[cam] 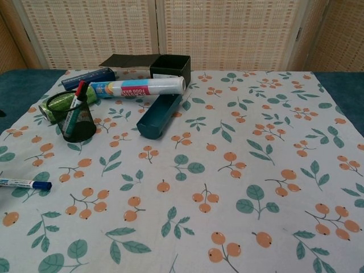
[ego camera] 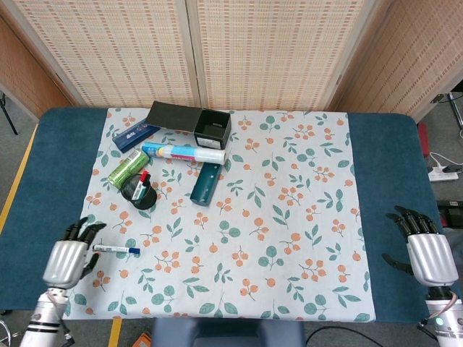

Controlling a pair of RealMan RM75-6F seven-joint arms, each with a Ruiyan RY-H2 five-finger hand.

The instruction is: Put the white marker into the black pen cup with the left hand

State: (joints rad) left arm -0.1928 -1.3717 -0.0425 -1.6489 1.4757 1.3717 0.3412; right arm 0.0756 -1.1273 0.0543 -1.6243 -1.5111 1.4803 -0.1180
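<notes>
A floral tablecloth covers the table. The black pen cup holds a red-capped pen. The white marker lies just beside the empty, spread left hand; the right hand is likewise empty, fingers apart.

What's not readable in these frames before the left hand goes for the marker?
- Left hand against white marker: the head view cannot settle whether the fingers touch it; the chest view leaves the hand out.
- White marker's left end: cut off by the chest view's edge.
- Black pen cup contents: mesh wall and the angle hide most of them.
- Print on the marker: too small in both views.
- Right hand: only its back shows, in the head view.
</notes>
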